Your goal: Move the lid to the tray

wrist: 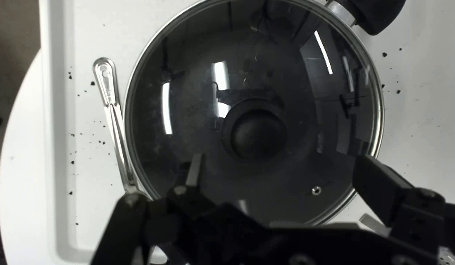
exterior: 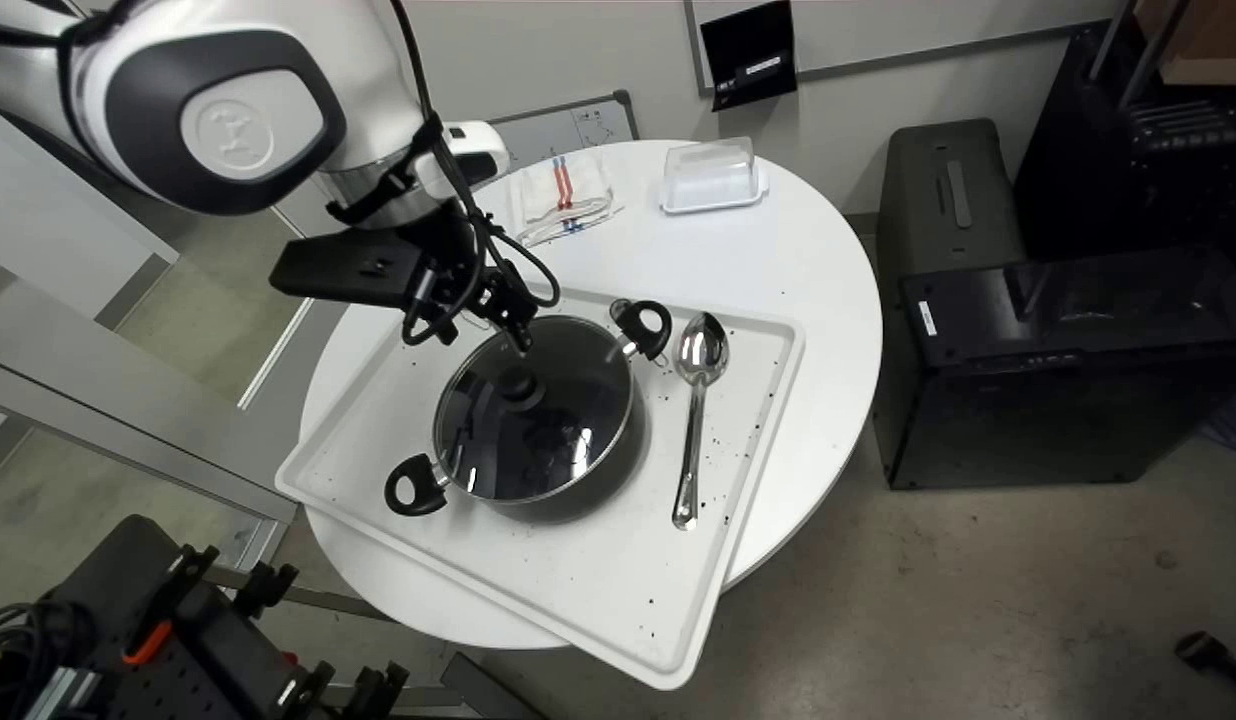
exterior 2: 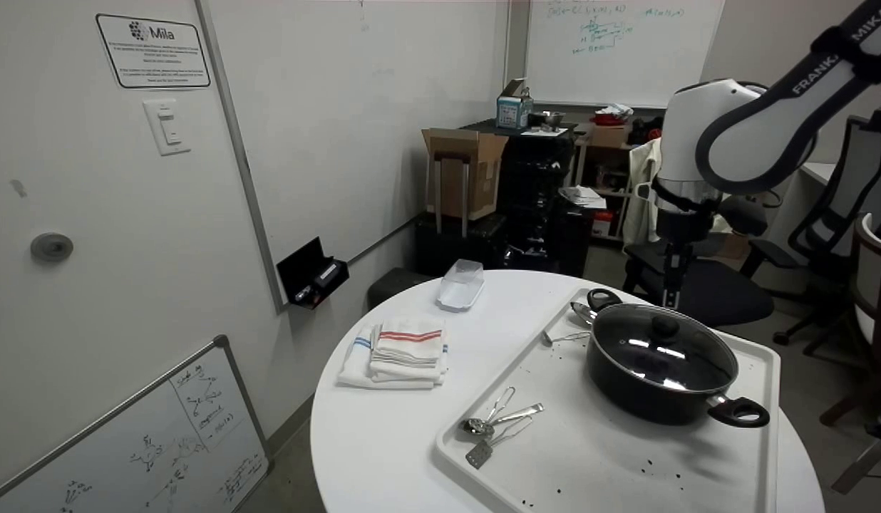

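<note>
Fingers [wrist: 378, 187] wide and empty, I hang near the glass lid [wrist: 257, 82] capping the pot [exterior 2: 640, 397] within the edges of the tray [wrist: 58, 121]. Descending off its knob [wrist: 258, 134], I could skew the lid.

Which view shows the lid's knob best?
Wrist view: the knob is largest there, seen from above and unobstructed, near the middle of the lid. Both exterior views show it too, but smaller and at a slant.
</note>
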You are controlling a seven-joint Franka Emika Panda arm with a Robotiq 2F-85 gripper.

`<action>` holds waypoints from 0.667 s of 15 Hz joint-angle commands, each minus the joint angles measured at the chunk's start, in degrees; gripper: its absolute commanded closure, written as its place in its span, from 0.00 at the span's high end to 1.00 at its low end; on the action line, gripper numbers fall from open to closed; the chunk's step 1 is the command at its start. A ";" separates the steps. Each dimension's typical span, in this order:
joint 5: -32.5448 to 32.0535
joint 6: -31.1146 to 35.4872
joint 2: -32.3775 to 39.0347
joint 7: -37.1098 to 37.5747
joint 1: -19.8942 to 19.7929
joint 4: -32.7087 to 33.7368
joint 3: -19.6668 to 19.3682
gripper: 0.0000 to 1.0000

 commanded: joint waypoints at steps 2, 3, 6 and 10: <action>0.52 3.57 2.63 -2.39 -1.63 0.38 1.23 1.00; 0.48 4.23 2.99 -2.50 -1.78 0.32 1.30 1.00; 0.44 6.61 4.01 -2.86 -2.35 -0.05 1.48 1.00; 0.07 8.07 5.20 -3.41 -2.90 -0.50 1.63 1.00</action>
